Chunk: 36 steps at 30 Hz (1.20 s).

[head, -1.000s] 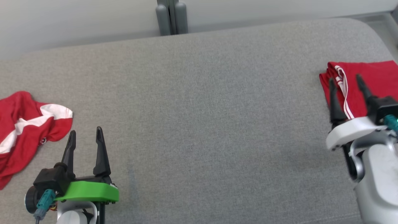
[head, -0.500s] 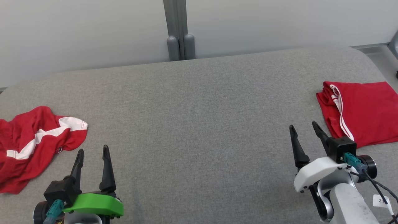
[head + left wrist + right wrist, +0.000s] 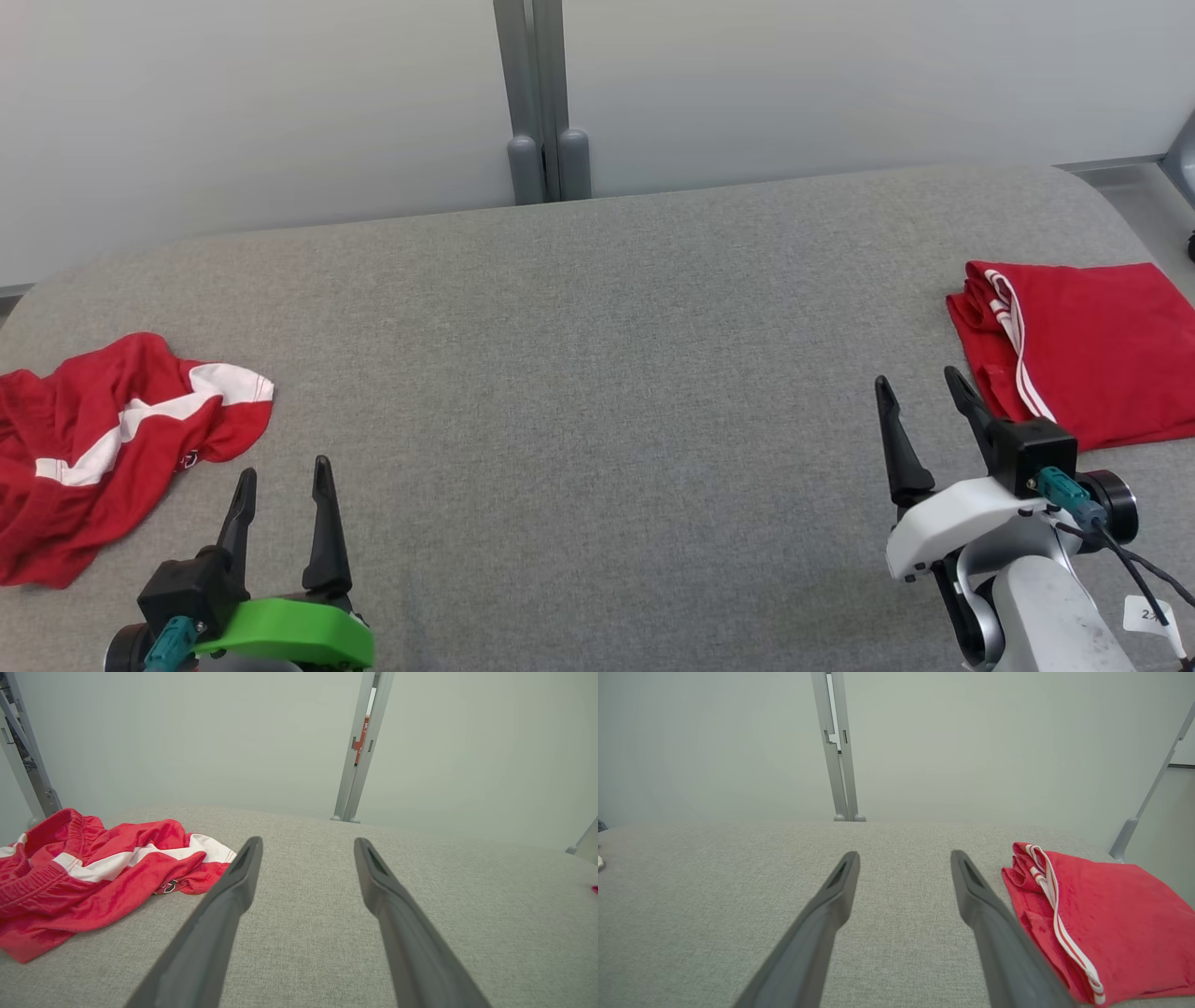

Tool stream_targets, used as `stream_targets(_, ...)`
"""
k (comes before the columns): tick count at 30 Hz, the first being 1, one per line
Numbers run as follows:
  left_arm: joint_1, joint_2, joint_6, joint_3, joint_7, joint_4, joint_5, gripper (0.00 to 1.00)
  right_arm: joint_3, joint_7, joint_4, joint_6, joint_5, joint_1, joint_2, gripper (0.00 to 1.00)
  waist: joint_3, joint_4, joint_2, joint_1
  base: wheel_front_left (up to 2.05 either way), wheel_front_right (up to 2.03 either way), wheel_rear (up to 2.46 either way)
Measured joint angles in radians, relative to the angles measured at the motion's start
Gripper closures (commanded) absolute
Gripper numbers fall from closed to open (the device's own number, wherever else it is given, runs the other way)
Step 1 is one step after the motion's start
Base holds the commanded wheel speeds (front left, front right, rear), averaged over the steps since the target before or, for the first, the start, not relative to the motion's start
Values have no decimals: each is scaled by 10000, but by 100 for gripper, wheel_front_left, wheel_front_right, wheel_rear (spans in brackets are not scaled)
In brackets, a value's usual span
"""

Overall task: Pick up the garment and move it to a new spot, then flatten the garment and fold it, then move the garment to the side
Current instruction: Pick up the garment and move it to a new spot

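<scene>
A folded red garment (image 3: 1092,345) with thin white stripes lies flat at the right edge of the grey padded table (image 3: 597,373); the right wrist view has the same folded garment (image 3: 1111,914) at its right. A crumpled red garment (image 3: 121,373) with a broad white band sits at the far left, and the left wrist view shows this crumpled garment (image 3: 117,891) at its left. My right gripper (image 3: 915,376) is open and empty, just left of the folded garment's near corner, its jaws spread in the right wrist view (image 3: 904,854). My left gripper (image 3: 283,467) is open and empty, right of the crumpled one, jaws wide in the left wrist view (image 3: 307,841).
A pale wall runs behind the table, with a grey post (image 3: 546,168) at its middle. The table's back corners are rounded. A slanted grey frame leg (image 3: 1125,840) stands past the right end.
The camera has tilted up, so the scene sits lower in view. My right gripper has drawn back from over the folded garment to its near left side, still open. The left gripper has barely moved.
</scene>
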Motion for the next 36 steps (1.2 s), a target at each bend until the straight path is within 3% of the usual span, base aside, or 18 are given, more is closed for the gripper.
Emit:
stream_targets(12,6,0,-2,-44,0,-52,0,0,-42,92,-113,0,19,122,67,0,-16,110,0,0,0,0,0)
stream_targets(19,6,-4,0,-107,0,-33,2,0,-178,92,-176,0,12,303,88,0,-15,503,0,0,0,0,0)
stream_targets(36,291,-4,-4,221,0,-69,105,0,42,63,-222,0,94,462,163,0,-117,2653,0,0,0,0,0)
